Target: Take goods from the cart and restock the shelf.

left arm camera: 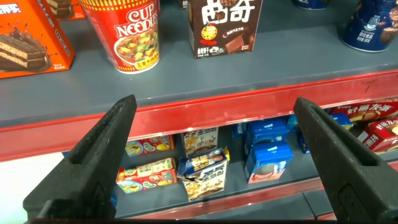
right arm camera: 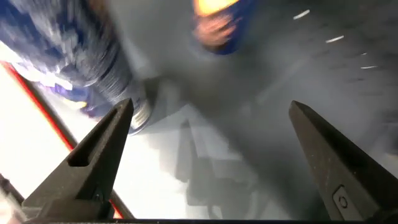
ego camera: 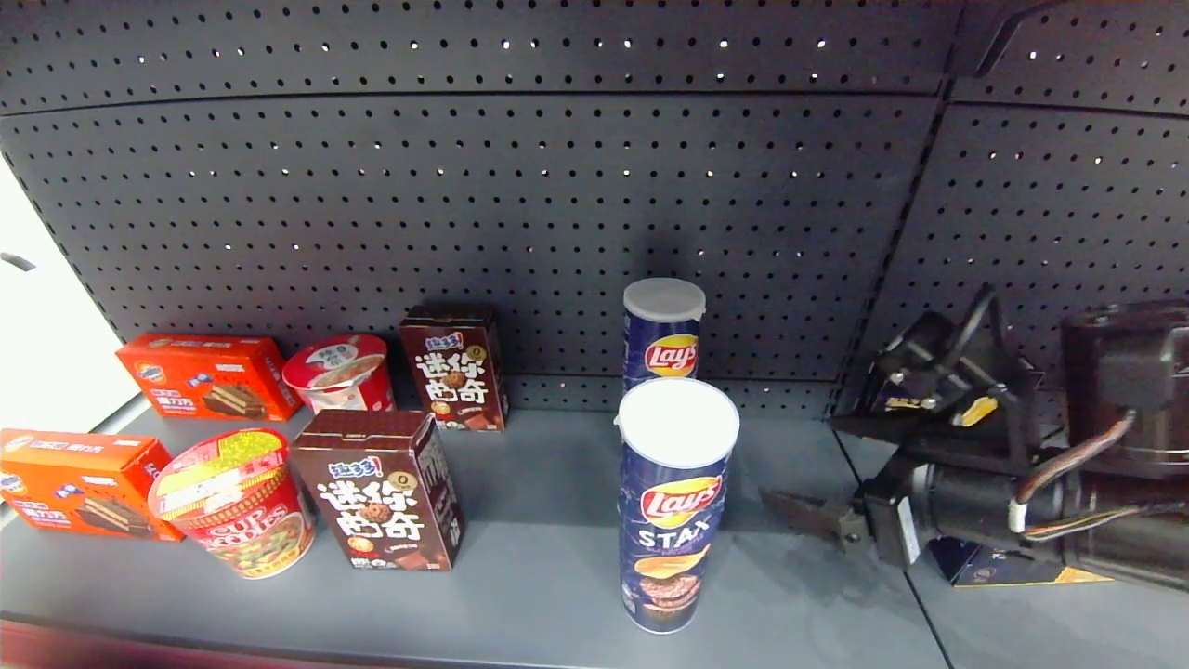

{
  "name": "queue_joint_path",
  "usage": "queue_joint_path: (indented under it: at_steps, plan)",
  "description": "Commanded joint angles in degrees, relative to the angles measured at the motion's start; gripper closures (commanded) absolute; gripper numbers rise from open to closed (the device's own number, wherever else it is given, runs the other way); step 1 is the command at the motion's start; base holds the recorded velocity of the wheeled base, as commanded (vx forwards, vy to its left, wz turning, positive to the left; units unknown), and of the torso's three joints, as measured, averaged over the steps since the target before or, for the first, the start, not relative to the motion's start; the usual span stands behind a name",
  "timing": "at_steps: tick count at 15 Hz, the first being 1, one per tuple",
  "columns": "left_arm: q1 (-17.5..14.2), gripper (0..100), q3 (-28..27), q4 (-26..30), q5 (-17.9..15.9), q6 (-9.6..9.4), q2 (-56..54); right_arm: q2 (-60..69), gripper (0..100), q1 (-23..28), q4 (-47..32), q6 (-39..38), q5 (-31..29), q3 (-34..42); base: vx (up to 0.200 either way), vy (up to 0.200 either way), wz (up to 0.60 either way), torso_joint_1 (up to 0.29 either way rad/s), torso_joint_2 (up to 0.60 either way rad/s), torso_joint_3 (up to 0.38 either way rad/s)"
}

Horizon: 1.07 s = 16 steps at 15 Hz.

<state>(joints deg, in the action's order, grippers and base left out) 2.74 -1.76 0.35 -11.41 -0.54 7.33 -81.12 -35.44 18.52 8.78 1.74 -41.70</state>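
Note:
Two tall blue chips cans stand on the grey shelf [ego camera: 548, 557], one in front [ego camera: 676, 502] and one behind it [ego camera: 662, 333]. My right gripper [ego camera: 803, 514] sits low over the shelf just right of the front can, apart from it. In the right wrist view this gripper [right arm camera: 211, 109] is open and holds nothing, with the blurred front can [right arm camera: 81, 56] off to one side of it. My left gripper [left arm camera: 214, 102] is open and holds nothing, out in front of the shelf's red front edge [left arm camera: 186, 115].
Left of the cans stand two brown chocolate boxes [ego camera: 385, 488] [ego camera: 457, 365], two noodle cups [ego camera: 240, 502] [ego camera: 341, 373] and two orange boxes [ego camera: 70, 481] [ego camera: 206, 374]. A perforated back panel [ego camera: 520, 204] closes the shelf. A lower shelf holds several packs [left arm camera: 205, 171].

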Motion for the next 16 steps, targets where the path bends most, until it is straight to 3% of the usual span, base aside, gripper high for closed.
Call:
queue_joint_path:
  at_steps: [1, 3, 4, 5, 8, 9, 13, 15, 16]
  plan:
    - [0.1, 0, 0.0, 0.0, 0.0, 0.01, 0.0, 10.1, 0, 7.2, -0.1, 0.1, -1.0, 1.8, 0.000, 0.000, 0.00, 0.000, 0.00, 0.000]
    - [0.2, 0, 0.0, 0.0, 0.0, 0.10, -0.1, 19.9, 0, 18.8, -0.5, 0.4, -0.8, 6.8, 0.000, 0.000, 0.00, 0.000, 0.00, 0.000]
    - [0.2, 0, 0.0, 0.0, 0.0, 0.01, -0.1, 21.8, 0, 21.4, -0.5, 0.4, -0.6, 8.1, 0.000, 0.000, 0.00, 0.000, 0.00, 0.000]
    - [0.2, 0, 0.0, 0.0, 0.0, 0.01, -0.1, 28.1, 0, 28.1, -0.6, 0.5, -0.1, 13.3, 0.000, 0.000, 0.00, 0.000, 0.00, 0.000]
    - [0.2, 0, 0.0, 0.0, -0.1, 0.01, -0.1, 39.4, 0, 36.8, -0.7, 1.9, 1.2, 22.0, 0.000, 0.000, 0.00, 0.000, 0.00, 0.000]
    - [0.3, 0, 0.0, 0.0, -0.1, 0.01, 0.0, 42.5, 0, 39.0, -0.7, 1.9, 1.6, 23.6, 0.000, 0.000, 0.00, 0.000, 0.00, 0.000]
    - [0.3, 0, 0.0, 0.0, -0.2, 0.01, 0.0, 53.2, 0, 39.3, -0.9, 1.9, 1.3, 30.9, 0.000, 0.000, 0.00, 0.000, 0.00, 0.000]
    - [0.2, 0, 0.0, 0.0, -0.1, 0.01, 0.0, 61.8, 0, 41.1, -3.8, 2.1, 1.5, 36.3, 0.000, 0.000, 0.00, 0.000, 0.00, 0.000]
    - [0.2, 0, 0.0, 0.0, -0.1, 0.01, 0.0, 67.8, 0, 41.6, -10.0, 2.9, 1.6, 37.2, 0.000, 0.000, 0.00, 0.000, 0.00, 0.000]
